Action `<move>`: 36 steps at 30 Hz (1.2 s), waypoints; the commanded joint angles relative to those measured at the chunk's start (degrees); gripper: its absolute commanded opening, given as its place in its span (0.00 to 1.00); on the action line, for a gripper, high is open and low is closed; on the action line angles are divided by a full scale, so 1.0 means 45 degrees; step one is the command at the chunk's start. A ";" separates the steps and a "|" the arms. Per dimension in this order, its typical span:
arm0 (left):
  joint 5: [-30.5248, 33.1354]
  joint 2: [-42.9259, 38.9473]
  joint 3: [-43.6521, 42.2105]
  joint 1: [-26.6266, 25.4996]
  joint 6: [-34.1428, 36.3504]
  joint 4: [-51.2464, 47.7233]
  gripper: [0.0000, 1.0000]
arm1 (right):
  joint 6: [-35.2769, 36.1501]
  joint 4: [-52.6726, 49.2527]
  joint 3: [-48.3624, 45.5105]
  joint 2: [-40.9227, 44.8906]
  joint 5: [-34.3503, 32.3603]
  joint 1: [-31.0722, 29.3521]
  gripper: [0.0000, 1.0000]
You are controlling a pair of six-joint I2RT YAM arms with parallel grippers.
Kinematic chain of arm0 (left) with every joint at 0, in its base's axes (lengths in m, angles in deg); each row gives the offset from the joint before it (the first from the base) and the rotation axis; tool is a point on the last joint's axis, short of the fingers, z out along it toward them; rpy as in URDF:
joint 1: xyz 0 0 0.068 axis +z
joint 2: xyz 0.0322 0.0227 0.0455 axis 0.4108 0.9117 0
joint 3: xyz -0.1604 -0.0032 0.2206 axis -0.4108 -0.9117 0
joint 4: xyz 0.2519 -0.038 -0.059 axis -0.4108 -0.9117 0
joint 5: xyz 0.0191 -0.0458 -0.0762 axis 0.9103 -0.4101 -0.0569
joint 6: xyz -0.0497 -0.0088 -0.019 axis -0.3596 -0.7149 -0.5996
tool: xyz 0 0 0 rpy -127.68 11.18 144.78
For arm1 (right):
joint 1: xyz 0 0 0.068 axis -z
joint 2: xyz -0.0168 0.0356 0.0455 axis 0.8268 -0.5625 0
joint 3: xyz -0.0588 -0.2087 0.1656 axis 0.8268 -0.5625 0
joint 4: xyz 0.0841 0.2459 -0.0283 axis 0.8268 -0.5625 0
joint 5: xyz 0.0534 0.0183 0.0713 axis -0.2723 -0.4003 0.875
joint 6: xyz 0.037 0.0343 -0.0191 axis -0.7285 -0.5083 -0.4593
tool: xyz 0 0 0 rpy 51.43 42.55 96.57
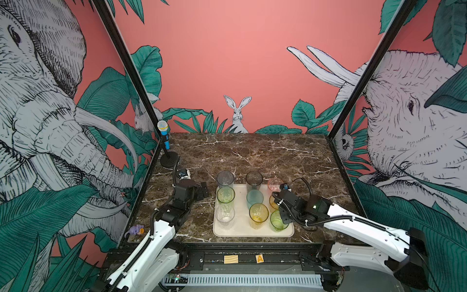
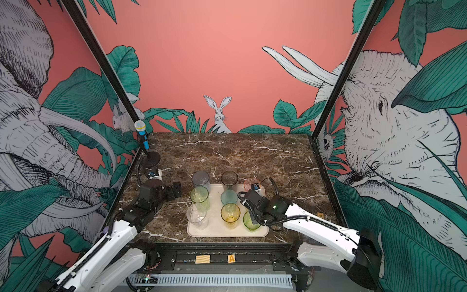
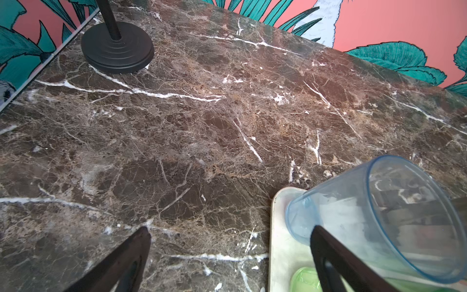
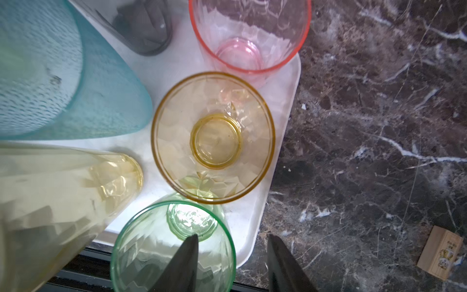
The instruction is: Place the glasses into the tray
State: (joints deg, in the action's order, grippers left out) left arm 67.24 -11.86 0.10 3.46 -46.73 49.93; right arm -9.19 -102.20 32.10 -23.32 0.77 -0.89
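My right gripper, jaws parted and seemingly touching nothing, straddles the rim of the short green faceted tumbler in the near-right corner of the cream rectangular tray.

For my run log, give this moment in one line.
glasses: nine in tray | left gripper: open, beside tray | right gripper: open, empty, above tray

We see a tabletop with a dark, white-veined marble look and a faint sheen. The tray looks like smooth, matt cream plastic. The amber glass is glossy, faceted and translucent; the teal glass is frosted and finely dimpled. The small block is printed pale wood.
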 commanded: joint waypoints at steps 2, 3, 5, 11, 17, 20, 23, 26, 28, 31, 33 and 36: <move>0.0298 -0.0125 0.0405 0.0046 0.0245 -0.0189 0.99 | 0.0863 -0.0196 0.0587 0.0757 -0.1199 -0.0050 0.53; 0.0345 -0.0071 0.0490 0.0052 0.0302 -0.0201 1.00 | 0.1004 -0.0079 0.0614 0.0922 -0.1576 -0.0040 0.55; 0.0439 0.0087 0.0758 0.0038 0.0402 -0.0209 1.00 | 0.1453 0.0323 0.0654 0.1221 -0.2367 0.0057 0.60; 0.0718 0.0816 0.1586 0.0051 0.0777 -0.0191 1.00 | 0.3359 0.2120 0.0958 0.1743 -0.4297 0.1184 0.72; 0.1304 0.1807 0.2599 0.0055 0.1516 0.0020 0.99 | 0.5467 0.4608 0.0787 0.1858 -0.3239 0.3737 0.83; 0.1606 0.2373 0.2955 0.0051 0.2259 0.0348 0.99 | 0.6356 0.6492 0.0397 0.1778 -0.2564 0.5064 0.87; 0.2102 0.2989 0.3263 0.0197 0.2855 0.0661 0.99 | 0.7076 0.8543 -0.0338 0.1446 -0.1980 0.6318 0.93; 0.3033 0.3498 0.3256 0.0550 0.3273 0.1295 1.00 | 0.7305 1.0177 -0.0898 0.0668 -0.1783 0.7560 0.99; 0.3847 0.3627 0.2976 0.0812 0.3462 0.1995 1.00 | 0.6842 1.0878 -0.1087 -0.0085 -0.1987 0.8509 0.99; 0.4678 0.3811 0.2255 0.1201 0.3915 0.3305 1.00 | 0.6074 1.1726 -0.1378 -0.1179 -0.2006 0.9775 0.99; 0.4930 0.3979 0.1746 0.1410 0.4468 0.4239 1.00 | 0.6213 1.2704 -0.1803 -0.1621 -0.2030 1.0170 0.99; 0.5272 0.4422 0.0694 0.1485 0.5902 0.6496 1.00 | 0.5812 1.3684 -0.2312 -0.1996 -0.1714 1.0812 1.00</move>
State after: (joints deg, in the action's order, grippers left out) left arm 86.93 6.70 6.81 9.73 -26.95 68.44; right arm 19.05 -49.79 22.72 -32.06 -7.84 46.17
